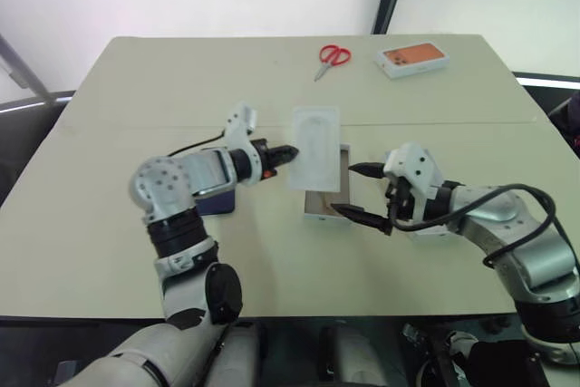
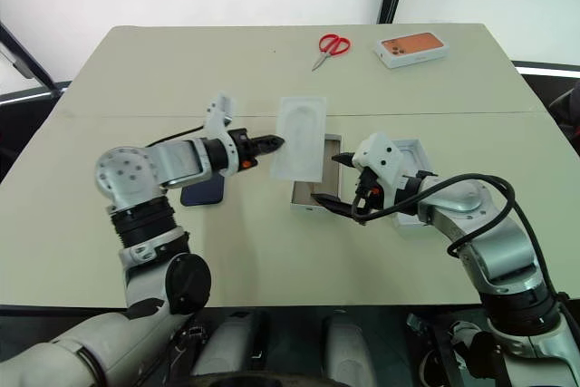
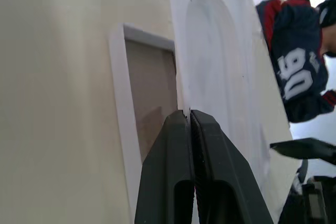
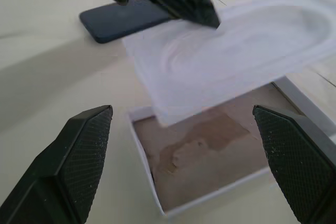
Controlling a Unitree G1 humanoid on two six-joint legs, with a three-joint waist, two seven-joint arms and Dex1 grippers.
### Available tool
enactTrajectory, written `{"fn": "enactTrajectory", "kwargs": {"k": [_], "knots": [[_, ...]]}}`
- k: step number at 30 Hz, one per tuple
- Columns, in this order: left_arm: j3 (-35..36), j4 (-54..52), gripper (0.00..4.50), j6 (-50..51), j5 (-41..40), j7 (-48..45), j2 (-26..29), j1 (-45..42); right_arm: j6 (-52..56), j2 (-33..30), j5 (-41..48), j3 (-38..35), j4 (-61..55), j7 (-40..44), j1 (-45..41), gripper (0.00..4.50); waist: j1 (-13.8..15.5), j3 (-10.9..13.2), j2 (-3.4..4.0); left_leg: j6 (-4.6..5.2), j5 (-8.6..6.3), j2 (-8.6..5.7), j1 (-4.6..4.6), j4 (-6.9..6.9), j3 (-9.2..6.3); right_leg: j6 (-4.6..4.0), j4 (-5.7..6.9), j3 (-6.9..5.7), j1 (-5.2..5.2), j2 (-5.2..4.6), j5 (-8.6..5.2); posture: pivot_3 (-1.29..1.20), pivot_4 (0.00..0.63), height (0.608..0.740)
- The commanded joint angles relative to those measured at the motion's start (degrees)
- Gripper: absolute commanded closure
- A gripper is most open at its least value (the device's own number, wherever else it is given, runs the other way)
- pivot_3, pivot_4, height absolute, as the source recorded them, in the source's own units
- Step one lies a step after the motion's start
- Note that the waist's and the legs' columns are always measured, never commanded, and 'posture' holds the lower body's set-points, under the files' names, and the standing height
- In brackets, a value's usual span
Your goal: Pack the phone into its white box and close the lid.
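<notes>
Left pincer (image 2: 277,143) lifts the white insert (image 2: 300,149) above the white box (image 4: 210,174)
We see it clamped on the insert's edge; our right pincer (image 1: 359,191) gapes wide beside the box; the phone (image 2: 203,189) lies on the table (image 1: 272,79)

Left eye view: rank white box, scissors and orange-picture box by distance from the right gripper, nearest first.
From the right gripper, open:
1. white box, right beside it, toward the robot's left.
2. scissors, far side of the table, about centre.
3. orange-picture box, far side, to the right of the scissors. Items 2 and 3 are nearly level; their order is too close to call.
</notes>
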Motion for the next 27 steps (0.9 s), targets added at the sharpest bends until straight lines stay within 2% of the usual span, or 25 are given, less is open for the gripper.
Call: {"fn": "enactTrajectory", "kwargs": {"k": [1, 12, 15, 18, 22, 27], "knots": [[-2.7, 0.9, 4.43, 0.5, 1.9, 0.9, -0.6, -1.9, -1.5, -1.2, -0.4, -2.9, -0.8, 0.0, 0.7, 0.0, -0.1, 0.0, 0.0, 0.0, 0.0, 0.0, 0.0, 0.0, 0.0, 0.0, 0.01, 0.0, -0.01, 0.01, 0.0, 0.0, 0.15, 0.74], [-8.5, 3.0, 4.43, 0.3, 6.7, 0.3, -1.6, -2.7, -1.1, -1.0, -0.2, -3.9, -2.5, -1.2, 3.1, 0.0, 0.1, 0.0, 0.0, -0.02, 0.01, 0.0, 0.0, -0.01, 0.0, 0.0, 0.0, 0.0, 0.0, 0.02, 0.0, 0.0, 0.15, 0.74], [-8.8, 2.5, 3.59, 0.4, 7.0, -0.1, -2.0, -2.5, -1.1, -0.9, -0.2, -3.7, -2.4, -1.3, 3.0, 0.0, 0.1, 0.0, 0.0, -0.03, 0.02, 0.0, 0.0, -0.01, 0.0, 0.0, 0.0, 0.0, 0.0, 0.02, 0.0, 0.0, 0.15, 0.74], [-7.7, 1.8, 2.13, 0.5, 6.9, -0.3, -1.9, -2.3, -1.2, -0.8, -0.2, -3.3, -2.2, -1.1, 2.4, 0.0, 0.1, 0.0, 0.0, -0.03, 0.01, 0.0, 0.0, -0.01, 0.0, 0.0, 0.0, 0.0, 0.0, 0.02, 0.0, 0.0, 0.15, 0.74], [-4.8, -1.0, 0.22, 0.5, 3.7, -2.2, 1.4, -1.3, -1.2, -0.7, -0.2, -2.6, -2.2, -0.9, 1.4, 0.0, -0.1, 0.0, 0.0, -0.03, 0.02, 0.01, 0.0, -0.01, 0.0, 0.0, 0.0, 0.0, -0.01, 0.03, 0.0, 0.0, 0.15, 0.74], [-4.3, -5.2, 0.22, 0.4, 2.2, -5.6, 8.2, 1.4, -0.9, -0.4, -0.3, -1.0, -2.9, -0.8, -0.2, 0.0, -0.3, 0.0, 0.01, -0.07, 0.04, 0.05, 0.02, -0.03, -0.02, 0.0, 0.02, 0.0, -0.01, 0.05, 0.0, 0.0, 0.15, 0.74]]}}
